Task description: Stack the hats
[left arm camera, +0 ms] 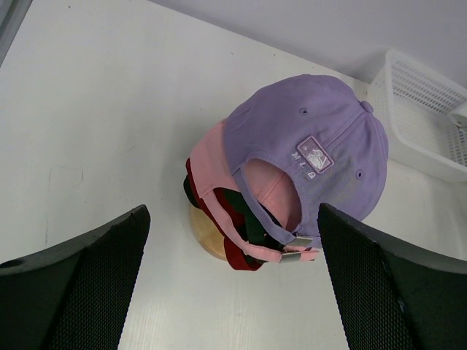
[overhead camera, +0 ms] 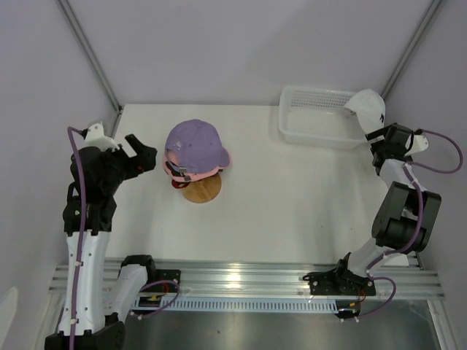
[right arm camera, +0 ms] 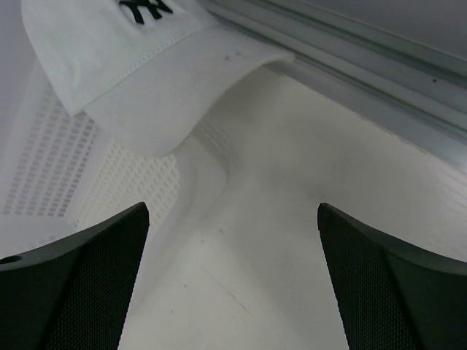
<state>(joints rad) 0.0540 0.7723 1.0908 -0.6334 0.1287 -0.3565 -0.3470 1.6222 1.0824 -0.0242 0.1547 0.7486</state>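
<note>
White cap [overhead camera: 367, 106] perched on basket [overhead camera: 315, 137] corner, just ahead of right fingers [right arm camera: 87, 277], spread, empty; right arm nearer. Left fingers [left arm camera: 87, 277] spread, empty, facing lavender cap [overhead camera: 193, 142] atop stack.

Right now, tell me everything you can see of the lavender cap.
The lavender cap is soft fabric with stitched eyelets, a small embroidered patch above its rear opening and a strap ending in a metal buckle. It sits crown up, directly over the pink cap, topmost of the caps piled on the wooden stand.
</note>
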